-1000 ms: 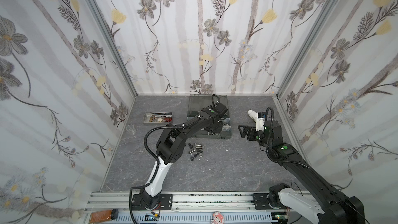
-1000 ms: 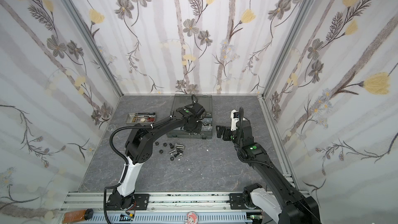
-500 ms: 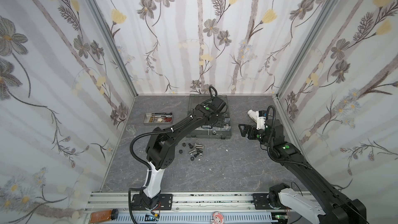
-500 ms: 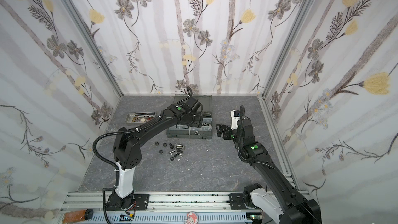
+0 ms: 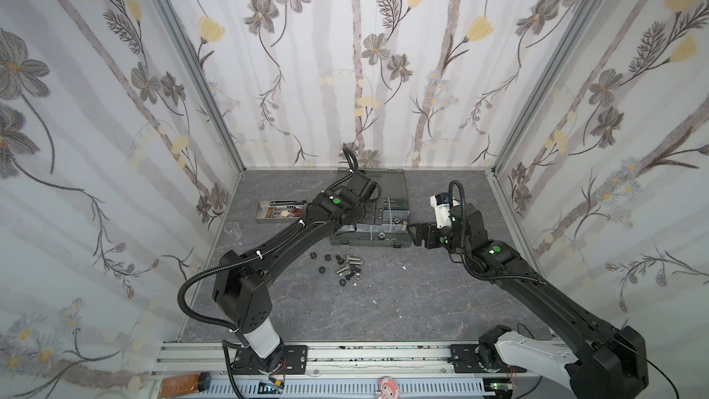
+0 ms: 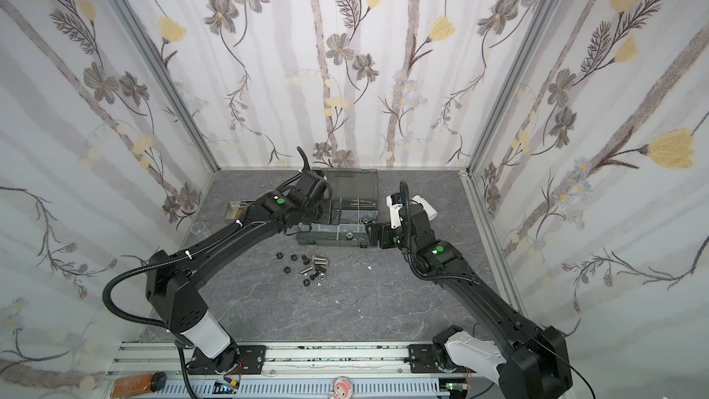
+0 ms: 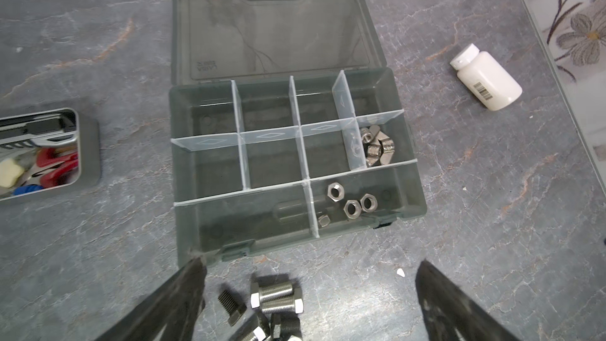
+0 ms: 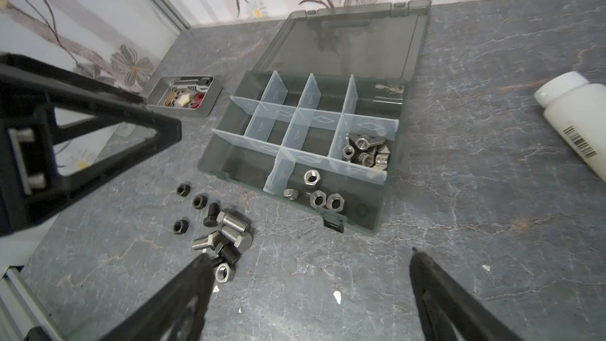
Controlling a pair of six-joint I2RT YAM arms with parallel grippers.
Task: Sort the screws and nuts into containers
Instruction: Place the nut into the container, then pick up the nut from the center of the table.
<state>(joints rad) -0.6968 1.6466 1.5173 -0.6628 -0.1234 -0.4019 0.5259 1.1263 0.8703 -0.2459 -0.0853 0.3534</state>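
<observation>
the left arm (image 5: 276, 247) reaches from the near rail across the counter (image 5: 422, 301), its forearm stretched toward the back wall and its wrist bent down above the open organizer box (image 7: 229, 224). the left end effector (image 7: 310, 264) hangs above the box's front edge, its jaws spread wide with nothing between them. the right arm (image 5: 537, 293) runs diagonally from the near right corner, its wrist turned toward the box's right end. the right end effector (image 8: 308, 254) is also spread wide and empty, just off that end of the box.

the screws (image 8: 229, 231) lie loose in a cluster on the counter in front of the box, with the black nuts (image 8: 190, 198) beside them. the silver hex nuts (image 7: 352, 201) sit in the front right compartment, and the wing nuts (image 7: 375, 147) in the one behind it. a steel tray (image 7: 88, 159) and a white bottle (image 7: 488, 77) flank the box.
</observation>
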